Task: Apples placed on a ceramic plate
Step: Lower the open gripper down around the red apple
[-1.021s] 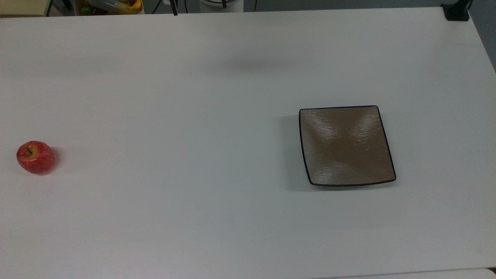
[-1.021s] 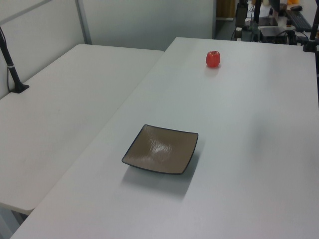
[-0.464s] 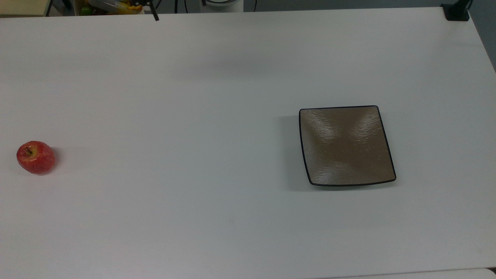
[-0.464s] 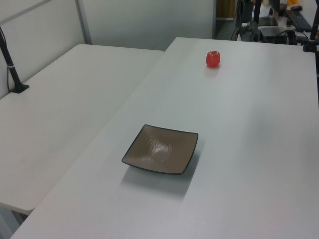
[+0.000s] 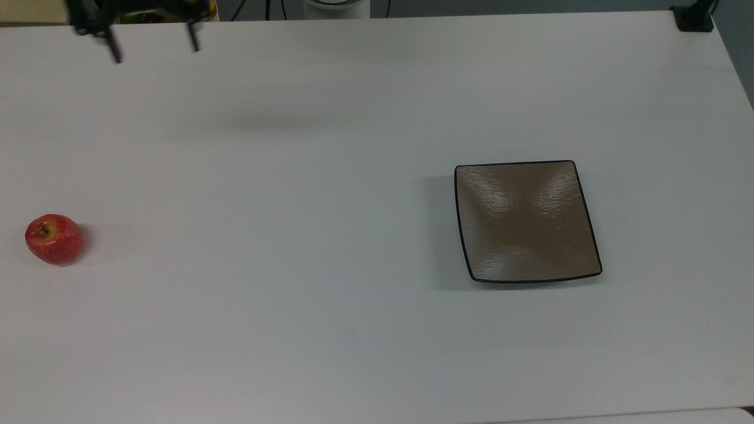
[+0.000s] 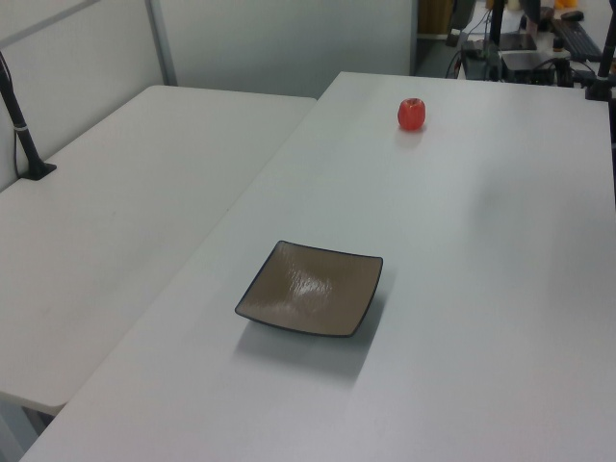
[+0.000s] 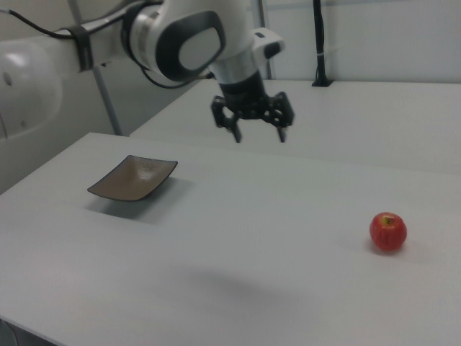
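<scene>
Since the earlier frames, only the arm's gripper (image 5: 154,47) is shifting: its two dark fingers are now reaching in over the table's far edge at the top view's eleven o'clock, where half a second ago just one finger tip was showing further toward twelve. One white table (image 5: 330,194) is carrying everything, with a second white table (image 6: 125,192) standing beside it in the left view. One white Franka arm (image 7: 180,43) is hanging above the surface in the right view, its gripper (image 7: 260,136) pointing down with the jaws spread wide and holding nothing. One square brown ceramic plate (image 5: 526,221) with a dark rim is lying bare at the top view's three o'clock. One red apple (image 5: 53,238), stem up, is sitting at the top view's nine o'clock, well apart from the plate and from the gripper.
</scene>
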